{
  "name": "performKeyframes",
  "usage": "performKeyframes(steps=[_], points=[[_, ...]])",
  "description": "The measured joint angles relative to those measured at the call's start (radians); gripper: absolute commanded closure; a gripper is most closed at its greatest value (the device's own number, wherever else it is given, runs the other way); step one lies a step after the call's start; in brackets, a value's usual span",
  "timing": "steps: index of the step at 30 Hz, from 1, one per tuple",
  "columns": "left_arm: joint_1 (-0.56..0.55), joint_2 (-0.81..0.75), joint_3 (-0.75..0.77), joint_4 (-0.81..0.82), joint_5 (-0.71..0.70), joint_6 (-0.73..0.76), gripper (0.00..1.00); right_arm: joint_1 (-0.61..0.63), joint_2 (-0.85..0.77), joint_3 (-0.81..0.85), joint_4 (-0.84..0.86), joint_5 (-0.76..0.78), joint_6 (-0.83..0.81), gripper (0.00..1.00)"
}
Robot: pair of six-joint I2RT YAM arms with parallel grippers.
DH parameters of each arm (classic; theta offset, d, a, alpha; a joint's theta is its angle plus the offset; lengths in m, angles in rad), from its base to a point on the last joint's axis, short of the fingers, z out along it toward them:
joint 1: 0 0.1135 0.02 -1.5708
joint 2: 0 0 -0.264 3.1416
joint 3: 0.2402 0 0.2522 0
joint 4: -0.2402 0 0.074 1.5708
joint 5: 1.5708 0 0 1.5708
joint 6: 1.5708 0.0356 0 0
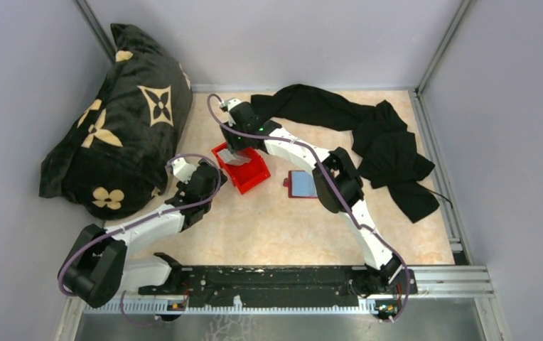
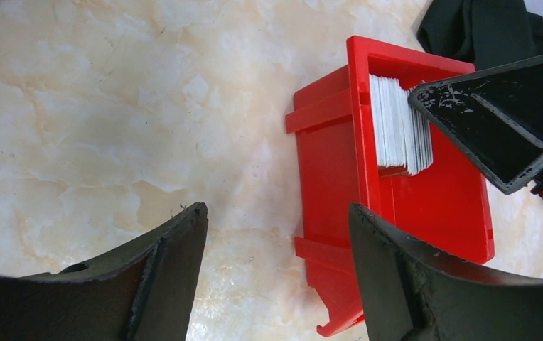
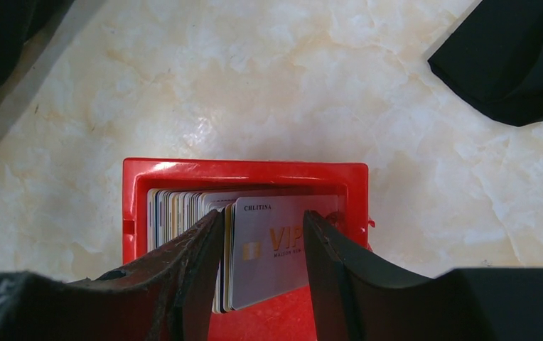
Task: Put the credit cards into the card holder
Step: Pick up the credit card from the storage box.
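The left arm lies low and extends forward from its base, with the wrist bent down. The left pincer (image 2: 277,213) points at the tabletop, its jaws wide apart. The right arm stretches far forward and to the left, elbow raised. The right pincer (image 3: 263,217) points downward, its jaws apart but less wide.

The table top (image 2: 77,106) looks like polished stone, pale beige and smooth with a soft sheen. The bin (image 2: 329,163) is bright red plastic, glossy and hard-edged. The cards (image 2: 396,128) in it are thin, smooth plastic, pale and slightly shiny. The left gripper (image 2: 277,213) has fingers (image 2: 162,277) of black matt plastic, scuffed along the edges. The cloth (image 1: 389,153) is black, soft and matt. The cushion (image 1: 119,135) is dark plush. The card holder (image 1: 301,185) may be leather, though that is hard to judge from afar. The rail (image 1: 439,277) is bare ribbed metal.
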Motion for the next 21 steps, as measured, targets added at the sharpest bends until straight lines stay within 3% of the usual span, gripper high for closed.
performKeyframes(steps=[12, 21], points=[[0.024, 0.013, -0.015, 0.063, 0.027, 0.024, 0.22, -0.07, -0.006, -0.102, 0.143, -0.213, 0.158, 0.54], [0.037, 0.074, -0.023, 0.115, 0.095, 0.045, 0.22, -0.083, -0.018, -0.158, 0.198, -0.259, 0.196, 0.57]])
